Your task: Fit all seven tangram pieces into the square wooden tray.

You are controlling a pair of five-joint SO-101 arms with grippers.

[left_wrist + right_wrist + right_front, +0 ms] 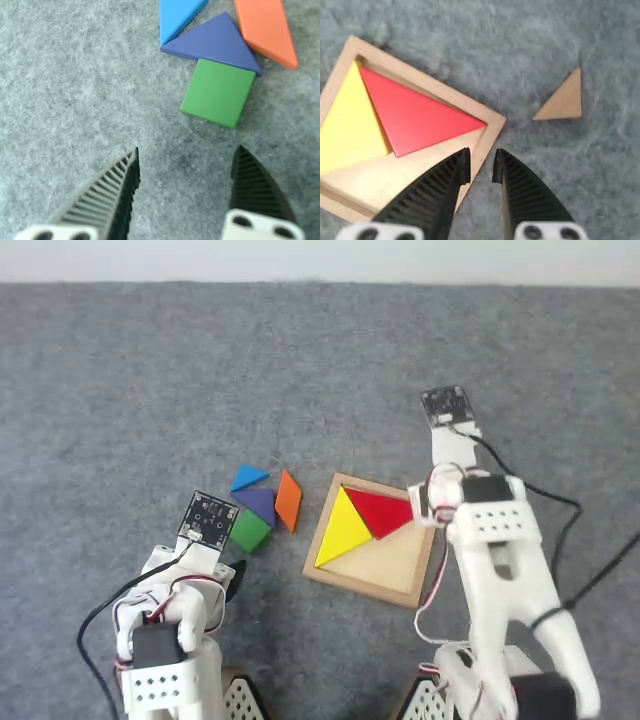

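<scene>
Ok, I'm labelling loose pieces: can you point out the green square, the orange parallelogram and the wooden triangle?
green square (218, 93), left wrist view, centre of its top face.
orange parallelogram (265, 30), left wrist view, middle of its top face.
wooden triangle (565, 102), right wrist view, middle of its top face.

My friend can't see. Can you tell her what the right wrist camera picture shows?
A wooden tray on grey carpet holds a red triangle and a yellow triangle. The robot's black gripper hovers over the tray's edge, slightly open. A small tan triangle lies outside.
</scene>
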